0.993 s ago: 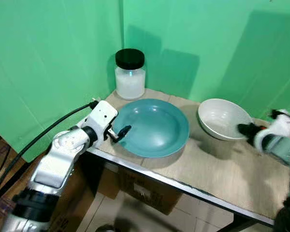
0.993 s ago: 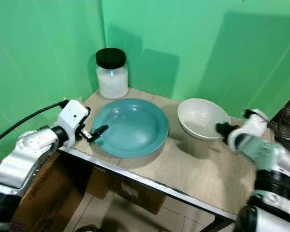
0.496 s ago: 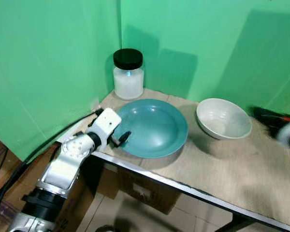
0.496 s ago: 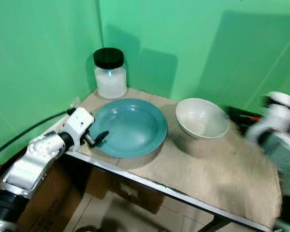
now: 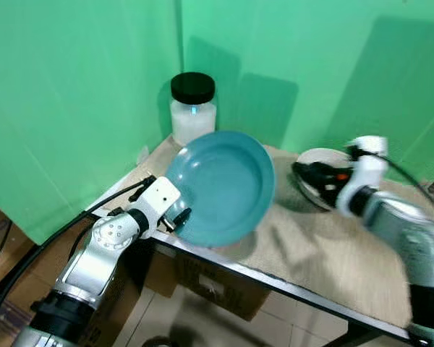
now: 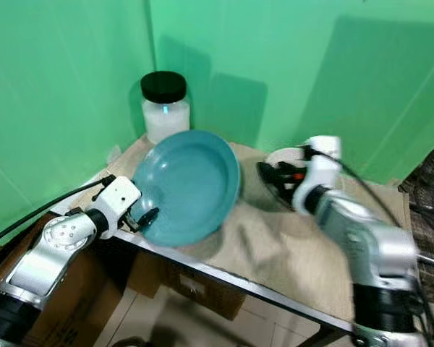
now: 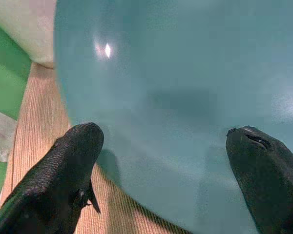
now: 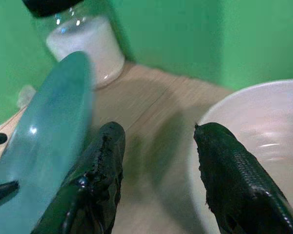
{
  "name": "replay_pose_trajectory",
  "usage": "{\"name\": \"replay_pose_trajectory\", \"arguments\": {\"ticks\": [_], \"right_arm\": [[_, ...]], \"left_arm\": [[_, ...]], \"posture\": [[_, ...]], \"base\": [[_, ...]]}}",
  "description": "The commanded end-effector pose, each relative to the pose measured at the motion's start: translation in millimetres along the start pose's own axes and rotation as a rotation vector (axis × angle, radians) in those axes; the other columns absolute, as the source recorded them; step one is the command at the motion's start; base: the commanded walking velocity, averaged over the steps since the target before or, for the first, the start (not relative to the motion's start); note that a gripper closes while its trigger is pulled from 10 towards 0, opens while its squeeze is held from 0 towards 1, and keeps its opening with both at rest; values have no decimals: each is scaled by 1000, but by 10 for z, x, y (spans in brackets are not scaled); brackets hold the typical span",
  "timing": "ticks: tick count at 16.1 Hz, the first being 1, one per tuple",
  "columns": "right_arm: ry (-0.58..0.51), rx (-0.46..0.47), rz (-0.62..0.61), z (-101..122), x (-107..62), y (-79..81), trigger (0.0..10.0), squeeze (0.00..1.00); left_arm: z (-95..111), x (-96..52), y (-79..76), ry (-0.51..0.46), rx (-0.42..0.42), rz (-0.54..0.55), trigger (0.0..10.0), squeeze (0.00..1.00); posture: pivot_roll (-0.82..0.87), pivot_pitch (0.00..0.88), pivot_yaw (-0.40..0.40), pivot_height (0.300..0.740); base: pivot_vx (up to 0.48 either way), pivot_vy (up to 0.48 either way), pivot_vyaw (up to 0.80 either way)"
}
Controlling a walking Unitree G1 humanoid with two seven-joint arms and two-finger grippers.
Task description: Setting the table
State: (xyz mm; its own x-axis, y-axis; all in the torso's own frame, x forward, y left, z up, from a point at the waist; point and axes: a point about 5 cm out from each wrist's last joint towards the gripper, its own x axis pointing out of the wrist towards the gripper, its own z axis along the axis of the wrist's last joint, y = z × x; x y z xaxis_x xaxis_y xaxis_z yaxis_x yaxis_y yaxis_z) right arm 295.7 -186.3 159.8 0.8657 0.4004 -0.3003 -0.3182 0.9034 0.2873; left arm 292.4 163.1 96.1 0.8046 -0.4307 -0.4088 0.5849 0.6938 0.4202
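The plate (image 5: pixel 220 184) has a smooth, glossy teal glaze that throws back small highlights. The bowl (image 8: pixel 263 131) is white with a smooth, faintly shiny finish. The jar (image 5: pixel 194 108) looks like clear glass or plastic with a matt black lid and a white powdery filling. The table (image 5: pixel 325 253) top shows a pale wood grain with fine ribbing and a silvery metal edge. The left gripper's (image 7: pixel 166 161) fingers (image 7: pixel 63 165) are black with a rough, finely textured surface. The backdrop (image 5: pixel 79 87) is matt green cloth.

Black-lidded jar (image 5: pixel 194 106) of white powder, green backdrop (image 5: pixel 79 87), cardboard box (image 5: pixel 217 285)
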Motion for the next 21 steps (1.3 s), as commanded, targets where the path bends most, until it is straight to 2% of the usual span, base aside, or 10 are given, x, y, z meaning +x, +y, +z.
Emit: {"name": "replay_pose_trajectory", "arguments": {"ticks": [1, 3, 5, 6, 8, 13, 15, 16, 20, 21], "right_arm": [[-1, -10, -40, 20, 63, -31, 10000, 0], [-8, 6, -32, 12, 289, 13, 10000, 0], [-36, 17, 13, 42, 384, 76, 10000, 0], [-69, 57, 46, 75, 441, 102, 10000, 1000], [-113, 88, 93, 136, 513, 149, 10000, 1000], [-143, 2, 99, 137, 811, 206, 10000, 1000], [-142, 5, 201, 104, 846, 305, 10000, 1000], [-115, -18, 232, 53, 863, 331, 10000, 0], [-25, -45, 295, -100, 869, 322, 10000, 0], [7, -49, 312, -136, 858, 318, 8706, 0]], "left_arm": [[-142, -6, -78, 64, 0, -19, 10000, 0], [-150, -5, -102, 62, -6, -16, 10000, 0], [-156, -9, -106, 61, -12, -13, 10000, 0], [-163, -11, -113, 61, -12, -14, 10000, 0], [-175, -13, -118, 60, -14, -13, 10000, 0], [-180, -6, -130, 56, -26, -9, 10000, 0], [-179, -5, -134, 54, -27, -10, 10000, 0], [-179, -4, -135, 54, -27, -10, 10000, 0], [-175, 2, -128, 53, -22, -11, 10000, 0], [-172, 5, -125, 52, -22, -11, 10000, 0]], "posture": [[37, 0, -59, 740], [45, 0, -71, 740], [47, 0, -74, 740], [49, 0, -75, 740], [51, 0, -77, 740], [55, 0, -81, 740], [58, 0, -84, 740], [58, 0, -84, 740], [55, 0, -81, 740], [53, 0, -77, 740]], "base": [[0, 0, 0], [0, 0, 0], [0, 0, 0], [0, 0, 0], [0, 0, 0], [0, 0, 0], [0, 0, 0], [0, 0, 0], [0, 0, 0], [0, 0, 0]]}}
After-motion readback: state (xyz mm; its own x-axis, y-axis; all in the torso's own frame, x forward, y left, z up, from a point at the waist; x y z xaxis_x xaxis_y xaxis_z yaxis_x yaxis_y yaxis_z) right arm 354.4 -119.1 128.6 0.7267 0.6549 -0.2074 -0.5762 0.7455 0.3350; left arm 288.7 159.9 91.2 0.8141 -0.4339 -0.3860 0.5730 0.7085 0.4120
